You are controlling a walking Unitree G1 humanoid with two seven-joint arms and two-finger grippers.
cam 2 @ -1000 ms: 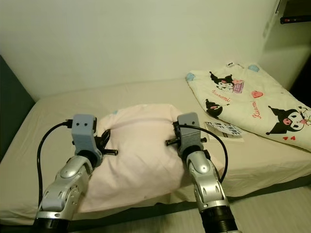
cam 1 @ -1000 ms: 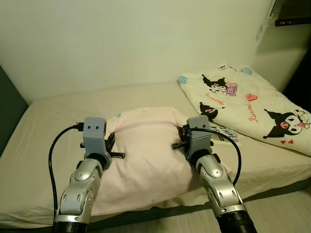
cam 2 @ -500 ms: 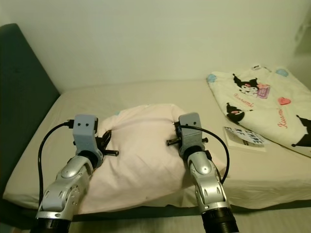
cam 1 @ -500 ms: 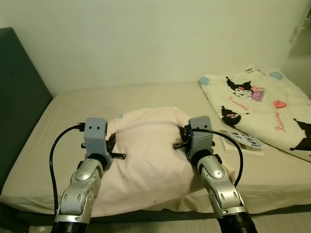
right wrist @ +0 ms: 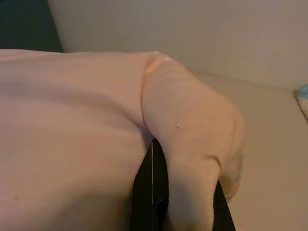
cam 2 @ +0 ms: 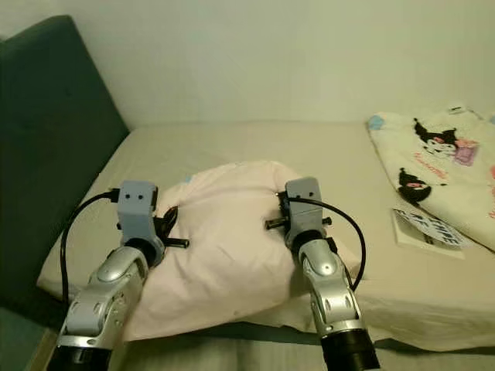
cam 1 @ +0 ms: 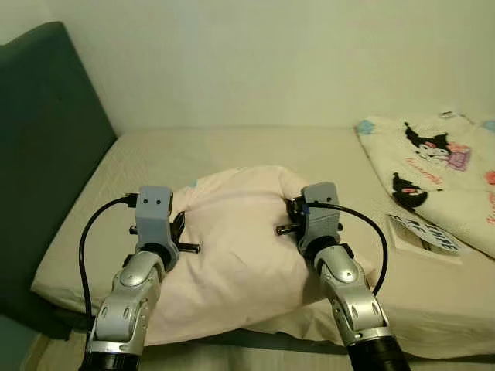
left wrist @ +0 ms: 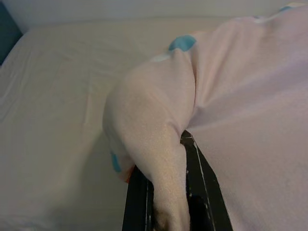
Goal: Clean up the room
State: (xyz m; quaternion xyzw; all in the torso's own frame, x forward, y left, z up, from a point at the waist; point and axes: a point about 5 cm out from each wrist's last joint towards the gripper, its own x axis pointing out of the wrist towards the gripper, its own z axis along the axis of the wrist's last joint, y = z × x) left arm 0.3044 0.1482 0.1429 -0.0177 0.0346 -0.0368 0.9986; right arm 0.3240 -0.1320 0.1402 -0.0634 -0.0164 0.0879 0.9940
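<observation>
A pale pink pillow [cam 1: 236, 232] is held over the near edge of the beige bed [cam 1: 232, 151], between my two arms. My left gripper [left wrist: 168, 202] is shut on the pillow's left corner [left wrist: 149, 125], the cloth pinched between its black fingers [left wrist: 202, 192]. My right gripper [right wrist: 180, 202] is shut on the pillow's right corner [right wrist: 192, 125], a fold of cloth bulging over its fingers [right wrist: 153, 192]. In the eye views both wrists [cam 1: 155, 224] [cam 1: 319, 220] press into the pillow's sides.
A dark teal headboard [cam 1: 46, 154] rises at the bed's left end. A white quilt printed with cartoon figures [cam 1: 437, 166] lies at the right, with a small booklet [cam 1: 421, 232] beside it. A plain wall stands behind the bed.
The view has swung to the left: the headboard has come into sight and the quilt has slid toward the right edge. Both grippers keep the same hold on the pillow.
</observation>
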